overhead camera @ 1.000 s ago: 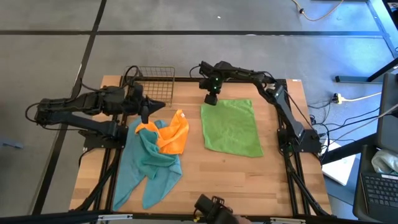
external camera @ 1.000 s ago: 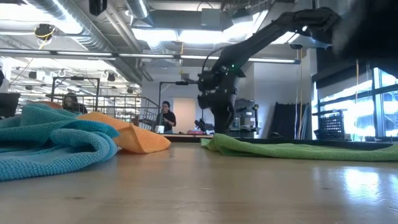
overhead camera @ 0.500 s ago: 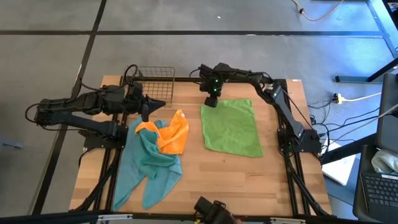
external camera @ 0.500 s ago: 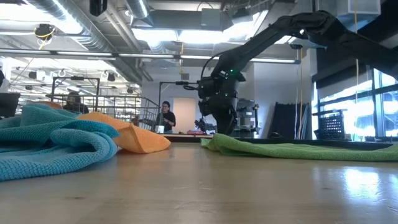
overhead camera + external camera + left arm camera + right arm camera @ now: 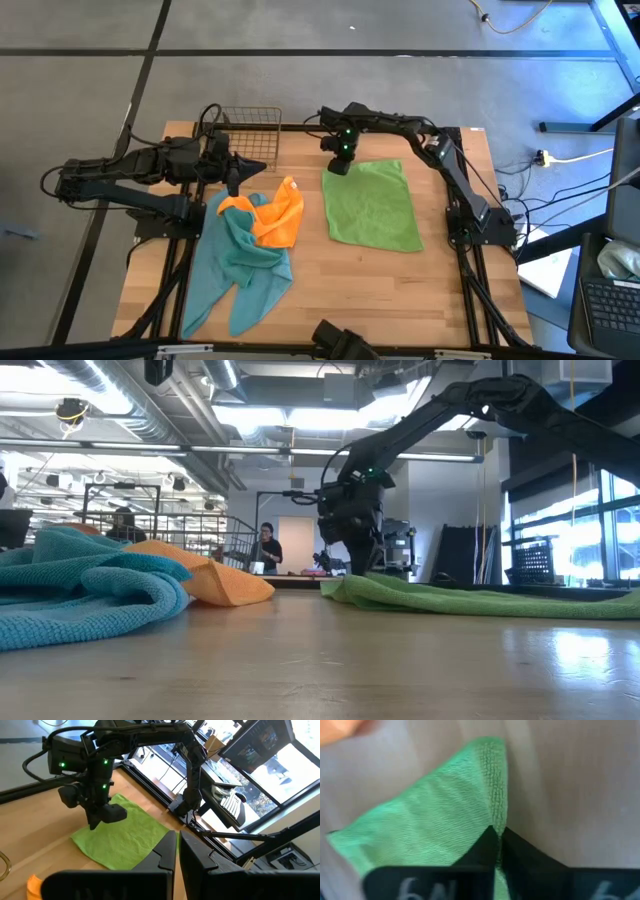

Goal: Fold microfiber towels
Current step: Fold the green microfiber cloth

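I've got my right end effector [image 5: 337, 166] clenched on the far-left corner of the flat lime green microfiber towel [image 5: 374, 205]; in its wrist view the fingers [image 5: 487, 845] meet tight with green cloth pinched between them. That corner sits at about 11 o'clock of the towel. From the grip the rest of the cloth runs away toward 5 o'clock, long axis roughly 12 to 6, spread on the pale wooden surface [image 5: 400, 290]. So by my reckoning the fold wants that corner carried toward 6 o'clock, over to the near edge.

Over at 9 o'clock, my left end effector [image 5: 233, 176] is clenched on nothing, hovering just beyond the orange microfiber towel [image 5: 275, 213], which lies crumpled on the rumpled teal microfiber towel [image 5: 238, 265]. It's well apart from the green one, so the right arm is clearly the nearer arm. Beyond the left end effector, at the far edge, sits a wire basket [image 5: 248, 127].
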`<control>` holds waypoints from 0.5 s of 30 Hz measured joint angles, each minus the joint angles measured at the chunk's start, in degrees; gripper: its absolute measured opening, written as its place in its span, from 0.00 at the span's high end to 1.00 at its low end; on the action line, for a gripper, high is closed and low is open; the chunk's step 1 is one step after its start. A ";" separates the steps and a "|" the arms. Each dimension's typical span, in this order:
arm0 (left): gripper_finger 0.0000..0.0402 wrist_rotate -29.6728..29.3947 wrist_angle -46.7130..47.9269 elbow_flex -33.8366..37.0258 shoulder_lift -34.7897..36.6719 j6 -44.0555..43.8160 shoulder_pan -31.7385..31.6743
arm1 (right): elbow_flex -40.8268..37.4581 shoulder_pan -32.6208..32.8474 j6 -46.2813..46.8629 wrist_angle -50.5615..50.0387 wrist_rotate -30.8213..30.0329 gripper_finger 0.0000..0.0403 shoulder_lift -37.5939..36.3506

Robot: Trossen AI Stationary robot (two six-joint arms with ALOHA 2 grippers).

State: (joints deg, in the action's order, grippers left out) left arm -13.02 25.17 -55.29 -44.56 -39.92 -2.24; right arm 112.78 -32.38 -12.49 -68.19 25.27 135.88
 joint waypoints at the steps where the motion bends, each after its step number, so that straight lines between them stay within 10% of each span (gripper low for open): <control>1: 0.97 0.00 0.01 0.00 0.00 0.00 0.00 | 0.25 0.00 -0.08 -0.06 0.79 0.98 -0.28; 10: 0.97 0.02 0.04 0.00 0.00 0.02 0.00 | 1.04 -0.01 -0.05 -2.38 1.99 0.97 -1.84; 15: 0.97 0.02 0.04 0.00 0.00 1.32 0.00 | 0.00 1.93 -2.64 -0.96 -8.59 0.98 -1.82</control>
State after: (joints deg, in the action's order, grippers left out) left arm -12.99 25.21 -55.29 -44.56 -38.60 -2.24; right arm 112.78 -30.45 -15.13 -69.15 16.68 134.06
